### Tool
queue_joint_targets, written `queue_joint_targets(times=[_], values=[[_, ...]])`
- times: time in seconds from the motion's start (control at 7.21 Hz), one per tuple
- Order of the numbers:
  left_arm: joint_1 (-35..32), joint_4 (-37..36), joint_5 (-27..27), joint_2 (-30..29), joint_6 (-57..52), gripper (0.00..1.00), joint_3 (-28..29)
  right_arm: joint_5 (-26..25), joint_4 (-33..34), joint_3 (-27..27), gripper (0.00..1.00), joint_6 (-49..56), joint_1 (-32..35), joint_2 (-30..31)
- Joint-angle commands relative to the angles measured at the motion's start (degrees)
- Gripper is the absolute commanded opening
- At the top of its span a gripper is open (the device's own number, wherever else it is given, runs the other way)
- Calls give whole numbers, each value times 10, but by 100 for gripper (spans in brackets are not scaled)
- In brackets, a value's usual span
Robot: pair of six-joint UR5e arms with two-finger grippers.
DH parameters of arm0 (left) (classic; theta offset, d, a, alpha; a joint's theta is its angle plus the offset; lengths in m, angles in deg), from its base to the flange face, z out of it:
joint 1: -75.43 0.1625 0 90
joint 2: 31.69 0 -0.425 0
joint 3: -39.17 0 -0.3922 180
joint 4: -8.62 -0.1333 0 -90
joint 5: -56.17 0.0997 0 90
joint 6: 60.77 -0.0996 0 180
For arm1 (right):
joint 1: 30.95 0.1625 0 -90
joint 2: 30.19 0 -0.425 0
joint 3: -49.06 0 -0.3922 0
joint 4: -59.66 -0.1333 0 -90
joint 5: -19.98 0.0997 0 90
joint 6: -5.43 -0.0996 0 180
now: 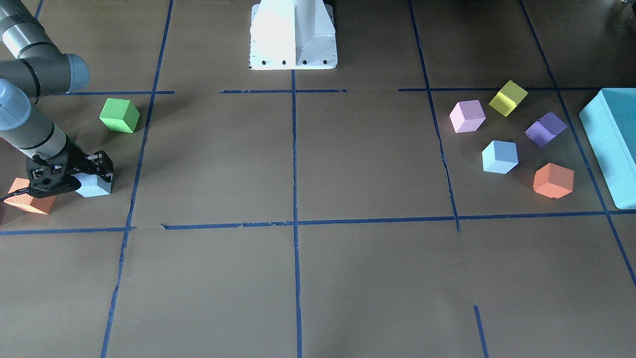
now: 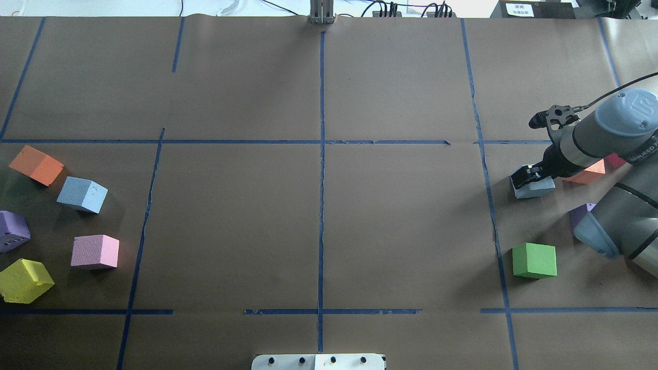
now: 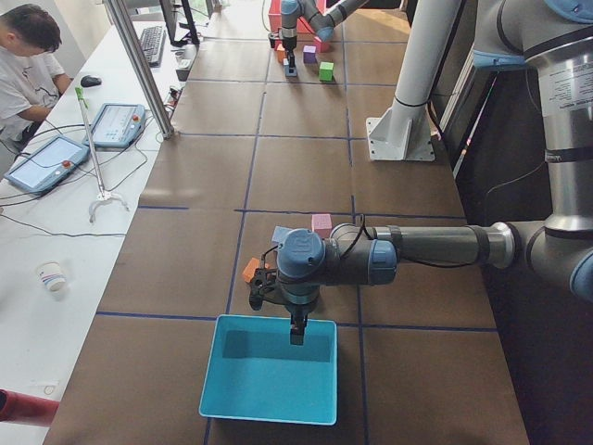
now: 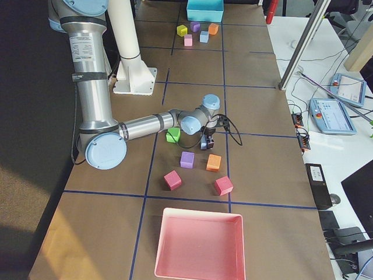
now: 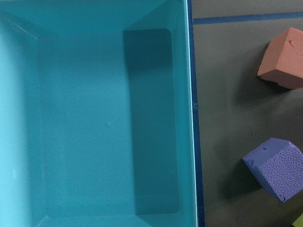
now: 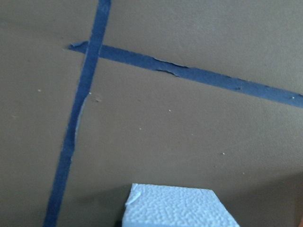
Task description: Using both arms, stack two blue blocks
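On brown paper w/ blue tape grid, right jaws straddle blue block (grip unclear; left jaws open or shut, cannot tell).

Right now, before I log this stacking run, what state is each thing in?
right gripper: down astride the first blue block; grip unclear.
first blue block: on the table.
second blue block: loose on the table.
teal box: empty.
left gripper: over teal box; open or shut, cannot tell.

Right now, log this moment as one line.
right hand at pale blue foam cube, grip unclear | left hand over teal box | other blue cube untouched
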Motion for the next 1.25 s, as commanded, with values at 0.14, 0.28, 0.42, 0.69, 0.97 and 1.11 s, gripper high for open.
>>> queue_joint_targets(times=[0.14, 0.28, 0.42, 0.69, 0.97, 1.11], values=[[-1, 1, -1, 1, 0, 100, -1, -2, 84, -20, 3, -99, -49, -118], [-1, 1, -1, 0, 0, 100, -5, -36, 169, 0, 3, -171, -90, -220], [-1, 1, -1, 0, 0, 100, -5, -73, 218, 42, 4, -225, -118, -311], [1, 1, -4, 0, 0, 100, -6, -117, 217, 129, 4, -332, -181, -416], [1, 1, -4, 0, 0, 100, -5, -153, 198, 138, 6, -391, -223, -431], [0, 1, -3, 0, 0, 100, -4, -157, 198, 152, 10, -393, -230, -439]])
